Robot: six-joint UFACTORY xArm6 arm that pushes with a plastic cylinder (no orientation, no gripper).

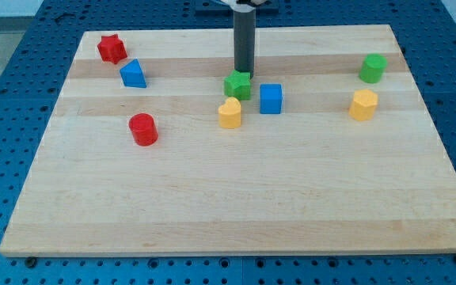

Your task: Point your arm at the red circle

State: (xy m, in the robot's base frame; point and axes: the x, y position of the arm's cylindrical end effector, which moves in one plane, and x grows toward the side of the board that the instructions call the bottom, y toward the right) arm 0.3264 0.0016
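The red circle lies on the wooden board at the view's left, below the middle row of blocks. My tip is at the view's top centre, right behind the green block and touching or nearly touching its top edge. The tip is well to the right of and above the red circle, with bare board between them.
A red star and a blue block sit at the upper left. A yellow block and a blue cube lie next to the green block. A green cylinder-like block and a yellow block sit at the right.
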